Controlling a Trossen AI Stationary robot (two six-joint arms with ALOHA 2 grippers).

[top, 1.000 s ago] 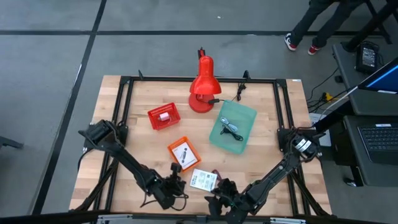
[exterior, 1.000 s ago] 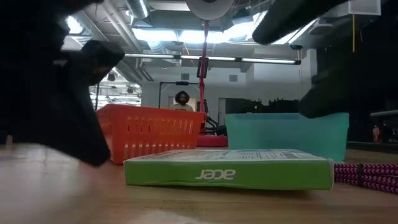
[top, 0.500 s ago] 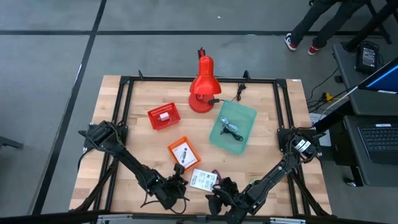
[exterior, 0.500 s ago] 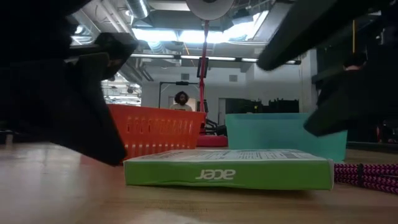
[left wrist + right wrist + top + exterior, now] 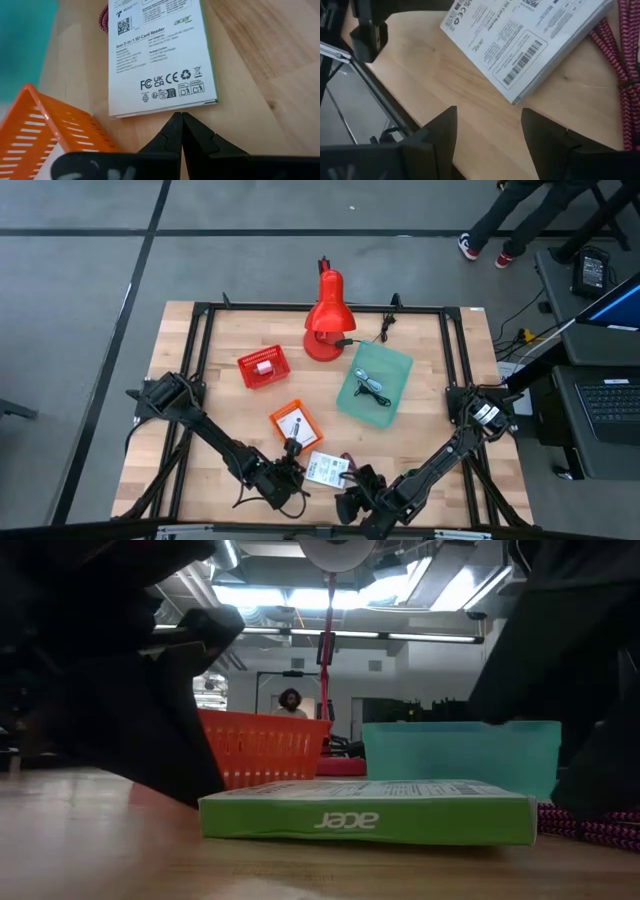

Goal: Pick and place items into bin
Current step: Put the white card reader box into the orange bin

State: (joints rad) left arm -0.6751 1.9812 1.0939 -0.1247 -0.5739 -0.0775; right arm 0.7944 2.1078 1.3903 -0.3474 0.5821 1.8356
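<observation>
Task partly done, by look of it. Teal bin [image 5: 375,386] holds black cable [image 5: 373,389]; red basket [image 5: 263,368] holds pink cube [image 5: 265,367]; orange basket [image 5: 295,426] holds flat white item.

Left on tabletop [image 5: 425,340]: white card-reader box [image 5: 326,469], flat near front edge, purple braided strap [image 5: 619,50] just beside it.

Left gripper [image 5: 179,119] low, just short of box edge beside orange basket, jaws together, nothing held. Right gripper [image 5: 487,131] near box's other side, jaws apart, empty. Red lamp [image 5: 326,320] stands at back, not for binning.
</observation>
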